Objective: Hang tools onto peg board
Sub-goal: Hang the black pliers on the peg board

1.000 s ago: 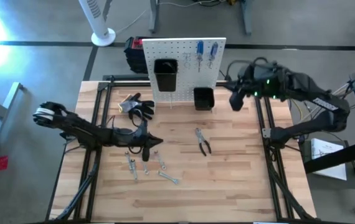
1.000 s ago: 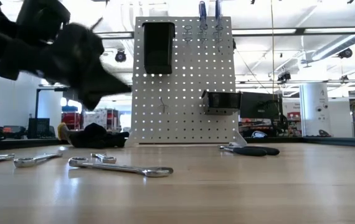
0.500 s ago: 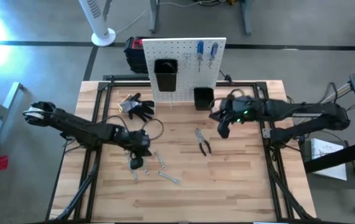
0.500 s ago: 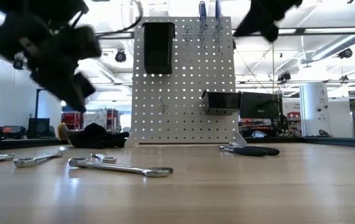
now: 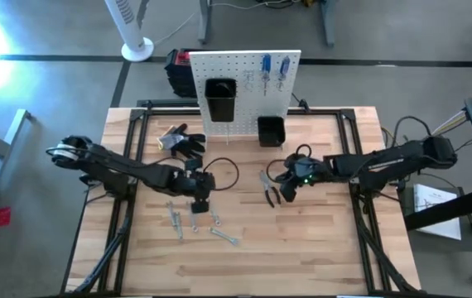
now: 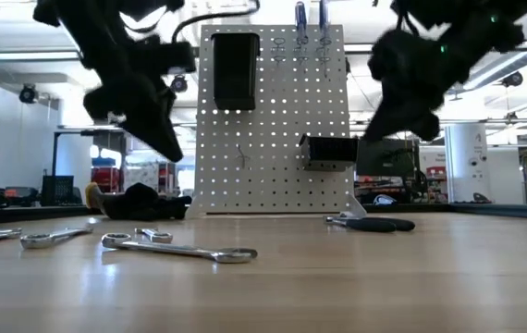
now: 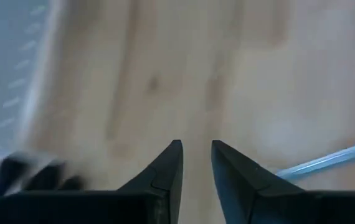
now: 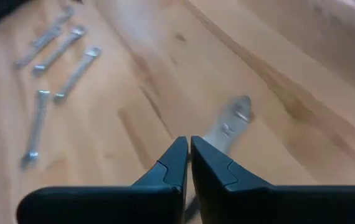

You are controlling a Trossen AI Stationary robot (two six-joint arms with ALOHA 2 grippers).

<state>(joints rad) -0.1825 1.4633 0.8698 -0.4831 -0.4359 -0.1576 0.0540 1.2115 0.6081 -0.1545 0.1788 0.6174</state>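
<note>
The white peg board (image 5: pixel 244 79) stands at the table's far edge with two blue-handled screwdrivers (image 5: pixel 274 69) hanging on it and two black bins (image 5: pixel 219 98). Dark-handled pliers (image 5: pixel 269 189) lie flat mid-table. My right gripper (image 5: pixel 282 187) hovers shut just right of and above them; the pliers' silver head (image 8: pixel 232 121) shows beyond its fingertips (image 8: pixel 190 149). Several silver wrenches (image 5: pixel 195 223) lie flat near the left centre. My left gripper (image 5: pixel 199 199) hangs over them, tilted down, open by a narrow gap (image 7: pixel 196 155) with nothing in it.
Black work gloves (image 5: pixel 182 141) lie at the far left, beside the board's foot. Bare wood stretches along the table's near edge and right side. In the low view both arms (image 6: pixel 134 92) (image 6: pixel 421 74) hang above the table in front of the board (image 6: pixel 273 120).
My right gripper has dropped from beside the peg board's right edge, moving toward the near edge and left, to just above the pliers. My left gripper has swung about over the wrenches and tipped from near level to pointing steeply down. No tool has moved.
</note>
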